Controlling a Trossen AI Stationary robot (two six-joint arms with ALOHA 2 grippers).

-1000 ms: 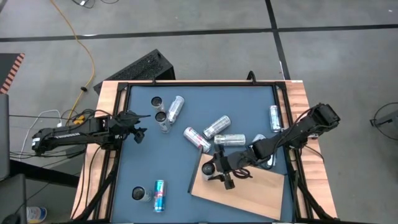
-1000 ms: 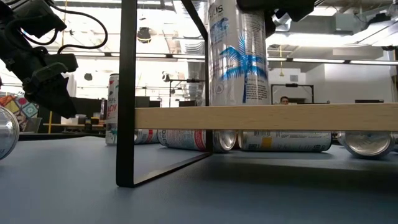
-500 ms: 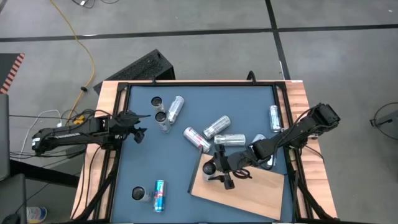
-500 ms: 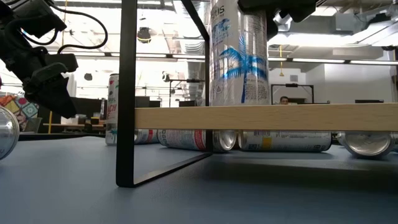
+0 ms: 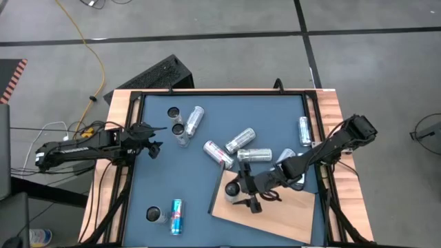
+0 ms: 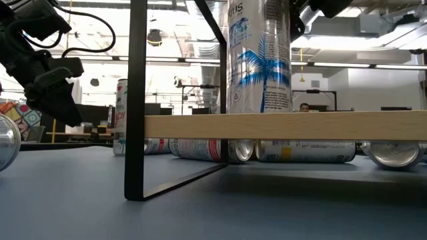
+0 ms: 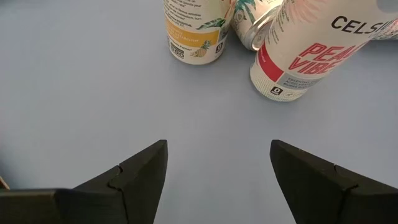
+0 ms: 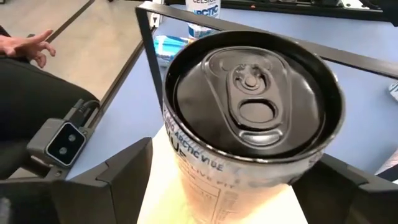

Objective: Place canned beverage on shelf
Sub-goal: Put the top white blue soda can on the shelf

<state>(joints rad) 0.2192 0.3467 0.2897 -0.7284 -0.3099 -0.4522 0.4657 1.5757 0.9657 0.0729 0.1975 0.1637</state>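
Observation:
A silver can with a blue palm print (image 5: 233, 187) stands upright on the light-brown wooden shelf (image 5: 275, 213), near its left end. It also shows in the low view (image 6: 260, 60) above the shelf's edge (image 6: 287, 127). My right gripper (image 5: 242, 190) is open, one finger on each side of the can (image 8: 249, 99), below its top. My left gripper (image 5: 160, 141) is open and empty over the table's left side, short of two standing cans (image 7: 292, 56). My right gripper's fingers come at the can's wall about level, from the table's right. One finger (image 8: 124, 177) stands clear of the wall, with a strip of shelf showing between. Whether the other finger (image 8: 348, 186) touches the can, I cannot tell.
Several cans lie on the blue-grey tabletop just beyond the shelf (image 5: 241, 141) and by the right edge (image 5: 304, 129). Others are at the far left (image 5: 178, 129) and near left (image 5: 176, 215). The shelf's black frame (image 6: 137, 100) rises beside the can. A person's hand (image 8: 25, 46) shows beyond the table.
My right gripper has drawn a little toward the table's right and near edge; in the low view it no longer covers the can's top. The can has turned a little and shifted slightly right, still upright.

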